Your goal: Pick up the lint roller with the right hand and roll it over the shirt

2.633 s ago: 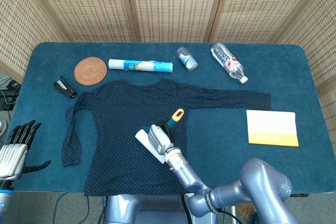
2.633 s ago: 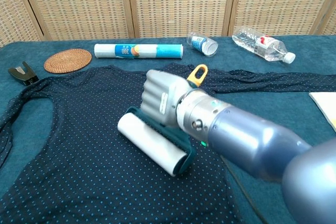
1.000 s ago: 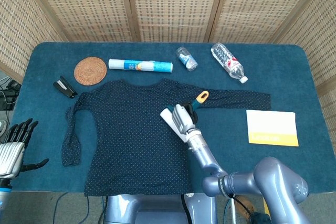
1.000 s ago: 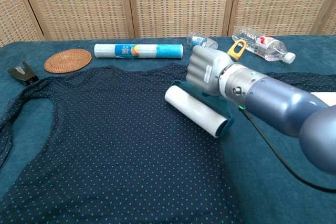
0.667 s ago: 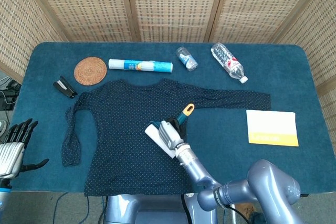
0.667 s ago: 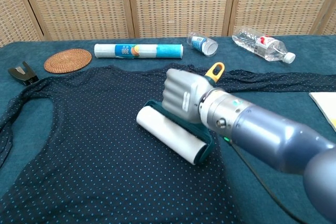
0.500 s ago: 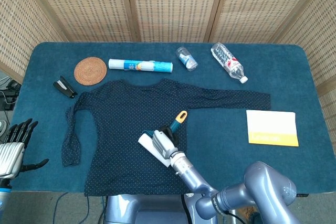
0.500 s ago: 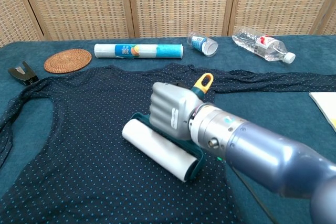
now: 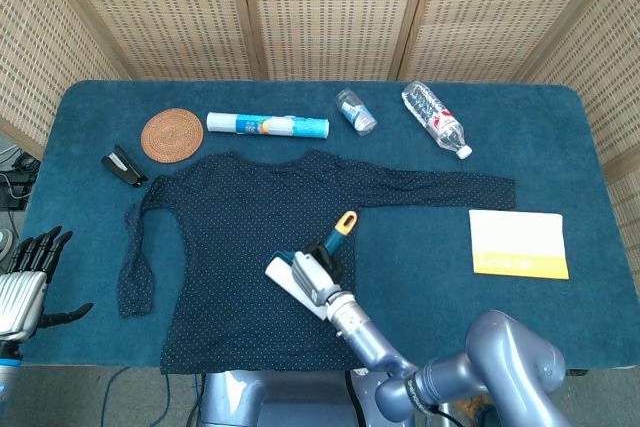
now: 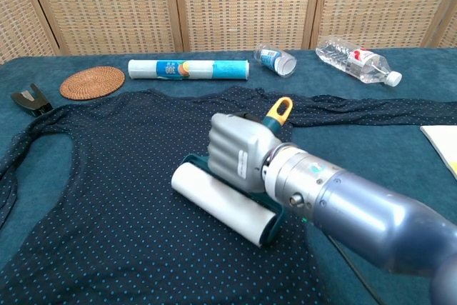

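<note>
A dark blue dotted shirt [image 9: 240, 247] [image 10: 114, 176] lies flat on the table, sleeves spread. My right hand [image 9: 313, 273] [image 10: 239, 151] grips the lint roller's teal handle, whose yellow loop [image 9: 345, 219] [image 10: 279, 109] sticks out behind the fingers. The white roll [image 9: 288, 285] [image 10: 221, 203] lies on the shirt's lower middle. My left hand [image 9: 30, 282] hangs off the table's left edge, fingers apart, holding nothing; the chest view does not show it.
Along the far side lie a woven coaster [image 9: 172, 134], a paper-wrapped tube [image 9: 267, 126], a small clear bottle [image 9: 356, 111] and a water bottle [image 9: 434, 118]. A black clip [image 9: 124, 165] sits left of the shirt. A yellow-and-white booklet [image 9: 518, 243] lies at the right.
Over the last second my right hand drew the roller across the shirt from near the right sleeve toward me and to the left. It is still moving.
</note>
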Motion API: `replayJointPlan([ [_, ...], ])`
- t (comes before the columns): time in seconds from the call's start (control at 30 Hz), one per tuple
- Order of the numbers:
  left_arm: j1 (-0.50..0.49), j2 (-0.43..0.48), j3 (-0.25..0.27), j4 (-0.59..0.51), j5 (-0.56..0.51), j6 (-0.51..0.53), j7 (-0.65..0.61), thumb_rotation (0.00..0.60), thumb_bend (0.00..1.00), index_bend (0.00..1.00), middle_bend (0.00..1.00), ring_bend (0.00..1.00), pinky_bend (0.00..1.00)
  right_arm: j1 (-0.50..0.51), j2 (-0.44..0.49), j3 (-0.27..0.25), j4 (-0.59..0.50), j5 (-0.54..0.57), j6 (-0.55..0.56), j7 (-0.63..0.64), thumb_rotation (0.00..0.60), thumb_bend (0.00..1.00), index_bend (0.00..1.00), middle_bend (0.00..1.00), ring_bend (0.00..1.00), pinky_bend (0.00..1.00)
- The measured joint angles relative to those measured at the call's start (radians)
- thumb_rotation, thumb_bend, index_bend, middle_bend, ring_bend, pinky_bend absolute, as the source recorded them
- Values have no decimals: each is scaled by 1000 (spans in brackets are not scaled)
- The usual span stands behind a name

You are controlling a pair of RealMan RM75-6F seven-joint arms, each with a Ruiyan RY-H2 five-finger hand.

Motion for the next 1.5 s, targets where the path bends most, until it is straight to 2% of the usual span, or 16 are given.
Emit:
replayJointPlan([
  [0.57,-1,-1,-4,-3,-11,-3,7,600,0,0,0,0,0,-76,79,13,220,-16,-35,101,600,803,717,1000,1000,1000],
  [0.83,-1,-1,-2,-5,-7,-2,9,600,0,0,0,0,0,-112,99,35,234,-18,-38,133,600,796,715,1000,1000,1000],
  [0.97,1,1,0,-8,0,2,5,600,0,0,0,0,0,-128,105,71,211,-4,-28,168,600,785,693,1000,1000,1000],
  [1.0,1,2,1,-10,2,4,4,600,0,0,0,0,0,-132,107,84,206,2,-25,179,600,772,666,1000,1000,1000],
  [1.07,3,4,2,-11,7,8,2,600,0,0,0,0,0,-143,111,110,194,20,-18,202,600,681,526,1000,1000,1000],
  [1.13,4,6,4,-14,13,13,-1,600,0,0,0,0,0,-153,116,123,190,34,-10,210,600,429,204,1000,1000,1000],
  [1.2,7,9,6,-17,21,20,-6,600,0,0,0,0,0,-164,125,131,183,43,-3,219,600,248,32,1000,1000,1000],
  [1.23,8,10,7,-17,24,22,-8,600,0,0,0,0,0,-168,129,134,178,45,1,224,600,196,4,1000,1000,1000],
  [1.3,9,12,9,-19,29,26,-12,600,0,0,0,0,0,-176,141,136,166,44,12,230,600,166,0,1000,1000,1000],
  [1.5,13,19,14,-24,48,37,-25,600,0,0,0,0,0,-204,198,135,97,16,50,270,600,156,0,1000,1000,1000],
])
